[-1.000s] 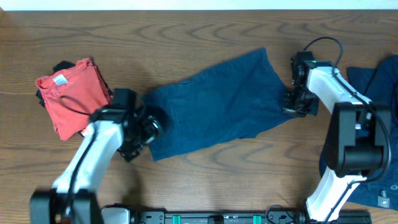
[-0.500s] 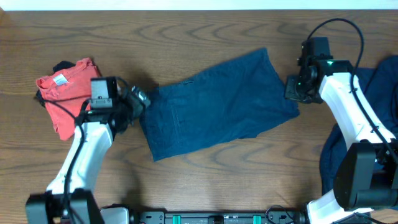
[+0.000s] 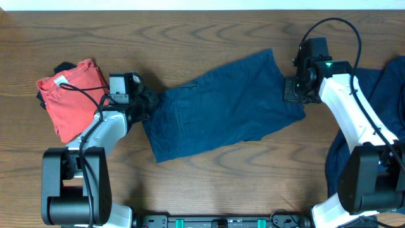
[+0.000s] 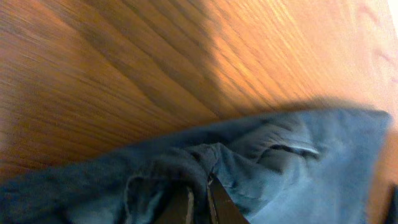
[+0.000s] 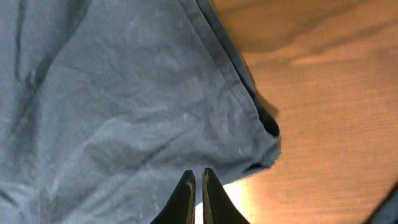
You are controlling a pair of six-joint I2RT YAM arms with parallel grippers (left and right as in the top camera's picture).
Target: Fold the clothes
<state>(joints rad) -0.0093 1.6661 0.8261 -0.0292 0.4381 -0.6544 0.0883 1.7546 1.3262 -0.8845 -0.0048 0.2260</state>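
The clothes in play are navy shorts point(image 3: 221, 104), spread flat across the middle of the table. My left gripper point(image 3: 147, 101) sits at their left edge, and the left wrist view shows it point(image 4: 200, 186) shut on a bunched fold of the shorts point(image 4: 261, 155). At the shorts' right edge is my right gripper point(image 3: 292, 90). In the right wrist view it point(image 5: 196, 173) is shut, with its tips at the hem of the shorts point(image 5: 124, 93) and nothing seen between them. More navy clothes point(image 3: 380, 120) lie at the far right, partly under the right arm.
A folded red shirt point(image 3: 69, 98) with a white neck label lies at the far left, just behind the left arm. The wooden table point(image 3: 209, 183) runs bare along the front. The right arm's cable loops over the back right.
My left gripper moved from the shorts' lower left corner up to their left edge and closed on the cloth. The right gripper shifted a little up along the right edge.
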